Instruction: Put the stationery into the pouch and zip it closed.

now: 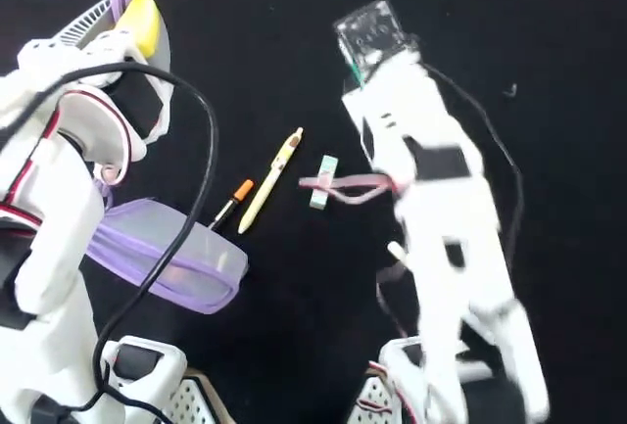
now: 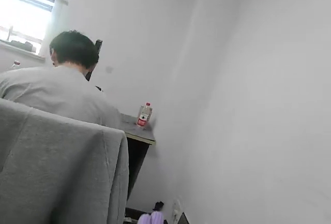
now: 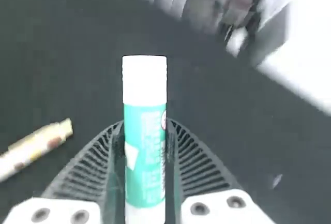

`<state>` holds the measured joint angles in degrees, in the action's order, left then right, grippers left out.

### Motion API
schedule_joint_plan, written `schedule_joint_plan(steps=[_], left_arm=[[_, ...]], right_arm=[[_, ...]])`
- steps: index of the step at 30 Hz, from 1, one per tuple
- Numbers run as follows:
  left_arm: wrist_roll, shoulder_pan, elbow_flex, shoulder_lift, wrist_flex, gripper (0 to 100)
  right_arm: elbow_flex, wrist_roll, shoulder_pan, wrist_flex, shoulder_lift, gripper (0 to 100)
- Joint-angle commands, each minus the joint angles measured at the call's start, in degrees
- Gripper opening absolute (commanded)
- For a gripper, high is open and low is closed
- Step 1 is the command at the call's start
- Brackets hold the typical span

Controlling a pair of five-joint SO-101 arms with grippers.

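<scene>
Because the right gripper (image 3: pixel 145 127) is clamped on it, the glue stick (image 3: pixel 145 146) sits lengthwise in that grip, its white cap pointing out past the tips, above the black worktop (image 1: pixel 284 62). On the worktop lie a yellow pen (image 1: pixel 273 177), an orange-capped marker (image 1: pixel 232 203) and a small green block (image 1: pixel 323 181), with the purple pouch (image 1: pixel 171 253) near the left arm. The left gripper (image 1: pixel 132 18) is shut; its camera faces a white wall (image 2: pixel 258 79).

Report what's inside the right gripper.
A green-and-white glue stick is clamped in the right gripper, its white end sticking out. Its other end is covered by the gripper.
</scene>
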<state>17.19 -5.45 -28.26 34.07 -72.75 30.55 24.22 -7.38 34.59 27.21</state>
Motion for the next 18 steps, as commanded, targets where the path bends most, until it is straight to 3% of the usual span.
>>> schedule_joint_plan(steps=[1, 9, 18], left_arm=[[9.1, 0.2, -0.5, 0.6, 1.7, 3], [10.5, 0.2, 0.0, 0.2, 7.6, 3], [10.5, 0.1, 2.3, 0.6, 7.9, 3]], right_arm=[[2.1, -4.8, -5.6, 0.4, 22.0, 1.1], [4.6, -12.9, -15.8, 0.2, 42.2, 1.1], [10.9, -14.3, -33.2, -0.5, 56.0, 1.1]])
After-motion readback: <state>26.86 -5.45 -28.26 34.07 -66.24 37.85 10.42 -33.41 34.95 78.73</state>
